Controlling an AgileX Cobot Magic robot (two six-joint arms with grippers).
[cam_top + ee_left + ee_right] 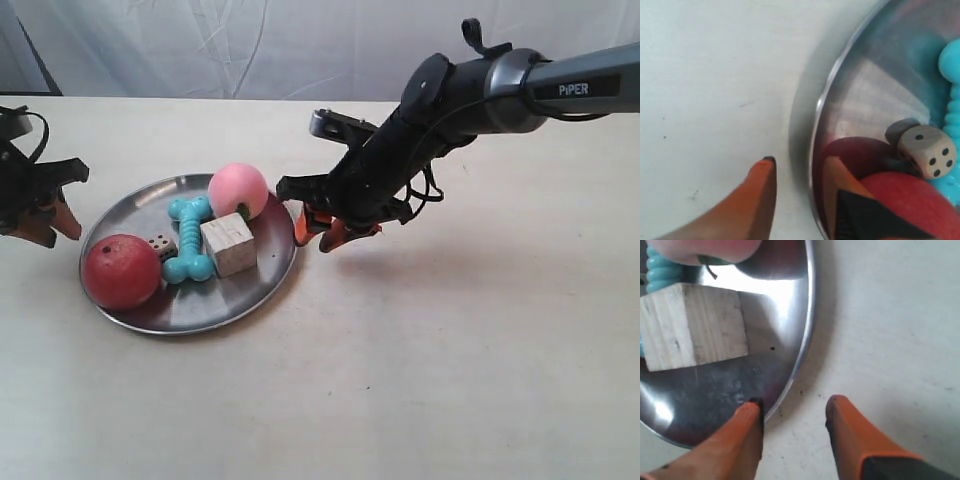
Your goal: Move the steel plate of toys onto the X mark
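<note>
The exterior view looks down at a slant from well back, taking in the surface [450, 380], the whole steel plate [250, 290] and both arms. The left wrist view peers past the left fingers [757, 200], very close, at one rim of that plate, seemingly a bit blurred; the right wrist view, past the right fingers [740, 440], at the opposite rim.

**Two arms in grey, black and orange**

My right arm [560, 85] is a grey metal tube with a black band printed "PiPER" in white. Below it come black joint housings, with thin black cables [433, 188] looping by the wrist. The right jaws are orange, dark at the tips and black nearer the base. My left arm [22, 185] shows black, and the left jaws are orange too.
</note>
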